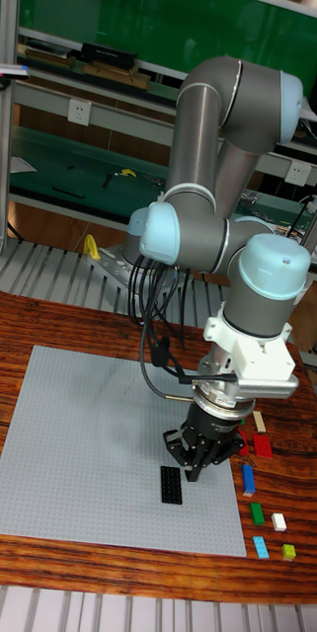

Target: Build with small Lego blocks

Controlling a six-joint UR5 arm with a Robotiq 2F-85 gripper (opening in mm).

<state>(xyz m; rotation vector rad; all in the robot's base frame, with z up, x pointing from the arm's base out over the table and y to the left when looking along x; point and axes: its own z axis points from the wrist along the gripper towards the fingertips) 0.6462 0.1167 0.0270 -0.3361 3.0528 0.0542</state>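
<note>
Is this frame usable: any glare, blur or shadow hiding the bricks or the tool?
Tall fixed view: sharp and evenly lit; soft highlights on the arm's blue caps; a faint shadow under the tool on the grey baseplate; the black brick and the loose bricks read clearly; the tool's dark fingers blend together.

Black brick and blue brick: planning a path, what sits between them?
In the tall fixed view, the tool's dark fingers and some grey baseplate lie between the black brick and blue brick.

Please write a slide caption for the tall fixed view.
UR5 pincer above a black brick on the grey baseplate, spare bricks alongside.
</note>
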